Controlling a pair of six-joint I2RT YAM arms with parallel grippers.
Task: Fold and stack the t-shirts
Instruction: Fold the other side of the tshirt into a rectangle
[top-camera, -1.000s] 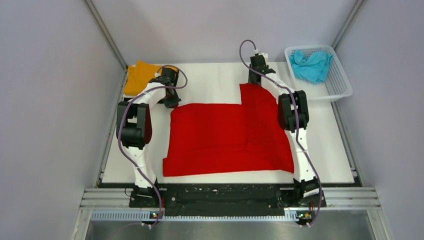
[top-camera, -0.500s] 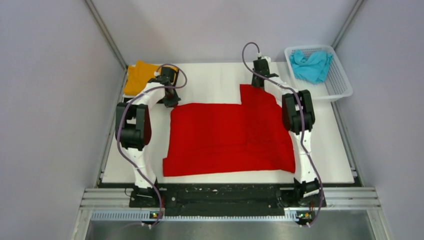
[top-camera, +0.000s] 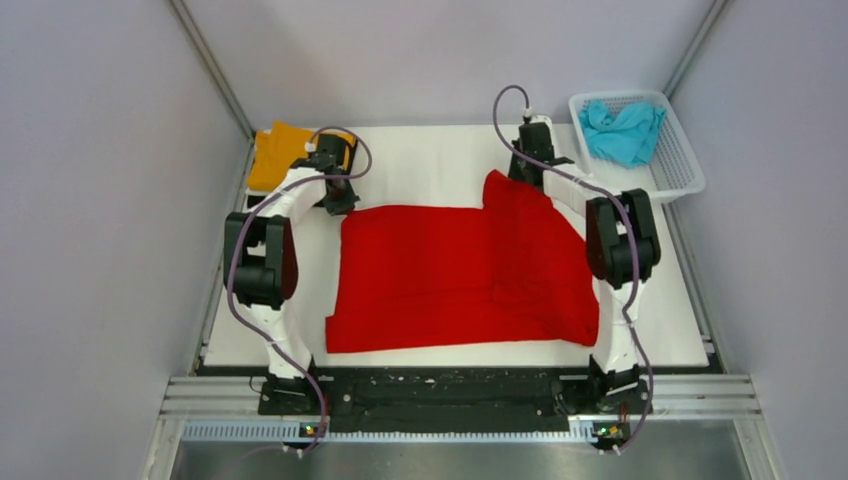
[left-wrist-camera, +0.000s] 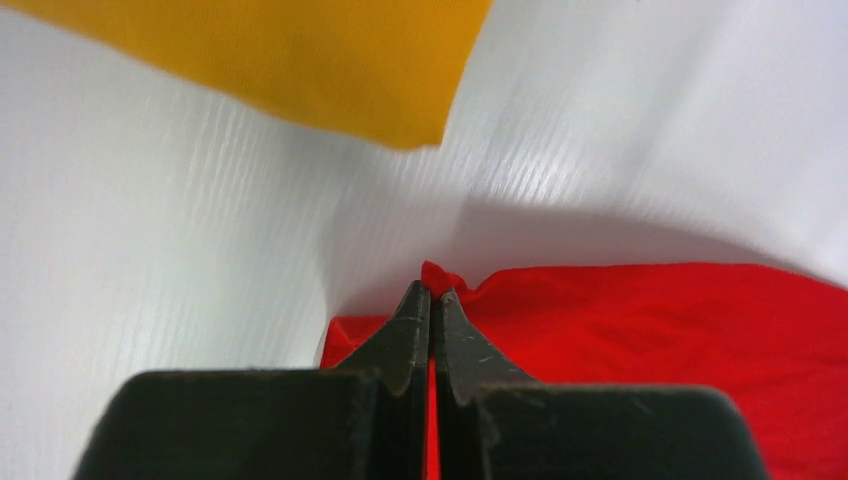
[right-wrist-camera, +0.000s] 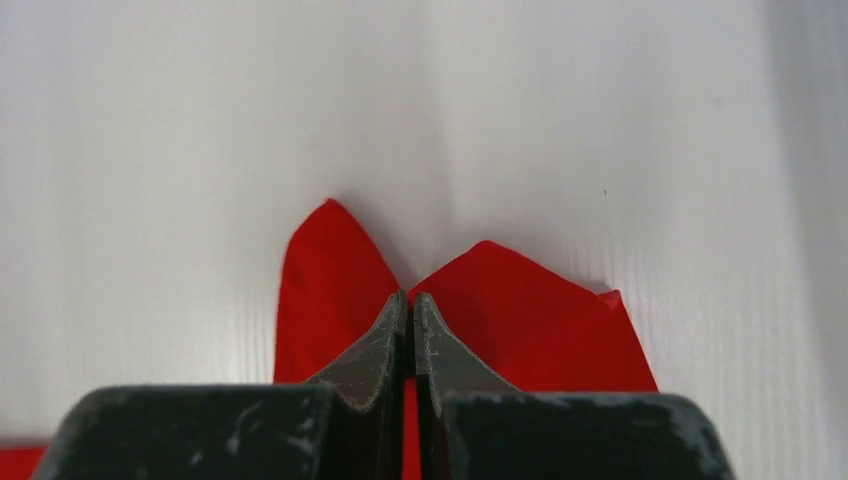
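Left gripper (left-wrist-camera: 432, 296) and right gripper (right-wrist-camera: 410, 300) clamp the red shirt (top-camera: 450, 270) by its far corners; orange shirt (top-camera: 275, 150) looks folded, turquoise shirt (top-camera: 622, 130) waits in basket (top-camera: 682, 172).

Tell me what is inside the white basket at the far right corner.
The basket holds a crumpled turquoise t-shirt, bunched toward its far left side. Whether anything lies beneath the shirt cannot be seen, because the cloth covers it.

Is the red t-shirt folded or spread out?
Partly folded. The red t-shirt lies mostly flat, left gripper and right gripper pinching its far corners.
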